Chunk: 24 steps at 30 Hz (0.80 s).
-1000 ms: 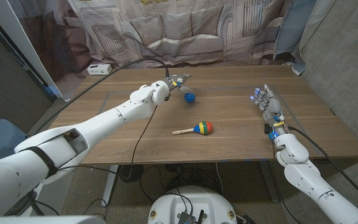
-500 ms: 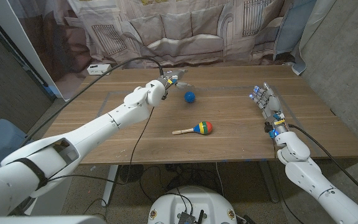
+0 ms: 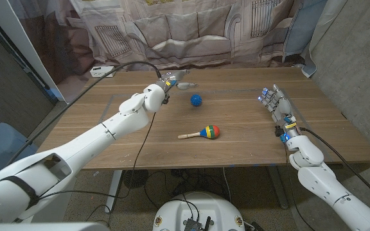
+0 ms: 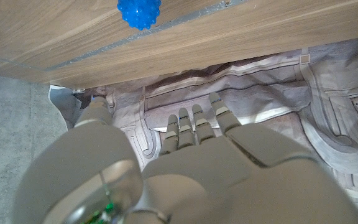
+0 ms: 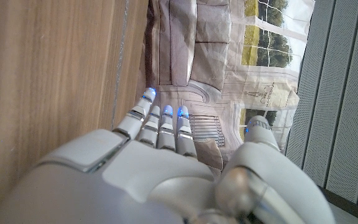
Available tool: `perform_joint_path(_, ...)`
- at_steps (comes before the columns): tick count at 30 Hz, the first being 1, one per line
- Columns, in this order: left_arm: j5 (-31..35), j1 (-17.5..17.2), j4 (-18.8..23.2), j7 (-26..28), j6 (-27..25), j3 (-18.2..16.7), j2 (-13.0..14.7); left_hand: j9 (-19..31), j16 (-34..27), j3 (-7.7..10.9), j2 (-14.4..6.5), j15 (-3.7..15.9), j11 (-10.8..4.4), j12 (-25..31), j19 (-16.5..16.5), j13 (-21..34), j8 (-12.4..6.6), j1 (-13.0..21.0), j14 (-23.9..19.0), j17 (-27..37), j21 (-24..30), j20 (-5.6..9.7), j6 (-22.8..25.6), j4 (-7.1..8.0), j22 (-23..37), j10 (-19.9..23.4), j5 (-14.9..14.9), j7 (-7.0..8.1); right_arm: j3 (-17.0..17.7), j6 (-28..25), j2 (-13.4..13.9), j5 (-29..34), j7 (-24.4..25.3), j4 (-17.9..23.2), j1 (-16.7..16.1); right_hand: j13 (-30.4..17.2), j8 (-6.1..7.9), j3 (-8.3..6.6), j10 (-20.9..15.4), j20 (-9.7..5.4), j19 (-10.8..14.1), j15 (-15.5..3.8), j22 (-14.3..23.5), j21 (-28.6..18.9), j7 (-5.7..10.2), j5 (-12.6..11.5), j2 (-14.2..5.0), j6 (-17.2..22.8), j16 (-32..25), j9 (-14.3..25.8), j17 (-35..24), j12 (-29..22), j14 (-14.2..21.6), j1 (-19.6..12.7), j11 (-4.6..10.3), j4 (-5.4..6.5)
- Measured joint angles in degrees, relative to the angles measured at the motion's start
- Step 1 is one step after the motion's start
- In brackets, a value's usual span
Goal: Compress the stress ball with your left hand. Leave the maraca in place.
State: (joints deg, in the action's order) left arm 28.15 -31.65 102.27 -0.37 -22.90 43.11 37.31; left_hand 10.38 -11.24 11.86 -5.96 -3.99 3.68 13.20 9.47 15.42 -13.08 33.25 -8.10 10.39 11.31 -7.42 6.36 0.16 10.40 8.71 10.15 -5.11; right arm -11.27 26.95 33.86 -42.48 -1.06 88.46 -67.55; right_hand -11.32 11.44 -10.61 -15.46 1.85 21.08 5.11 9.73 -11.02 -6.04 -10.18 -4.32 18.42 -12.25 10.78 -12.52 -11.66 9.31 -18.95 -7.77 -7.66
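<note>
While the blue ball sits alone on the wooden table, the left robot hand hangs over the far side of the board, near the ball but apart from it, with nothing in its grasp. The ball is round and covered in small soft nubs, a bright blue that also shows in the left wrist view against the planks. In that wrist view the left hand's smooth pale-grey fingers reach out straight and close side by side, the thumb set off to one side, so the hand is spread and holds nothing.

The maraca lies on its side nearer the front edge, well apart from the ball: a slim light wooden handle and a rounded head banded in red, yellow, green and blue.

The right robot hand stands at the table's right side, fingers extended and holding nothing, their tips lit blue.

The table top is brown grained wood with a thin grey line marked across it. Behind hangs a printed cloth backdrop, and a small white box sits at the far left corner.
</note>
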Motion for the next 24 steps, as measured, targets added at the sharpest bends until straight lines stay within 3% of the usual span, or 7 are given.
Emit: perform_joint_path(24, -15.2, -3.8, 0.0, 1.8, 5.2, -6.2, 1.3, 0.0, -0.2, -0.92, -0.2, -0.23, 0.72, 0.4, 0.6, -0.8, 0.0, -2.7, -1.5, 0.0, 0.4, 0.14, 3.0, 0.92, 0.0, 2.0, 0.0, -0.3, -0.3, -0.9, -0.1, -0.2, -0.2, -0.8, 1.2, 0.0, 0.0, 0.0, 0.0, 0.0, 0.0, 0.0, 0.0, 0.0, 0.0, 0.0, 0.0, 0.0, 0.0, 0.0, 0.0, 0.0, 0.0, 0.0, -0.01, 0.0)
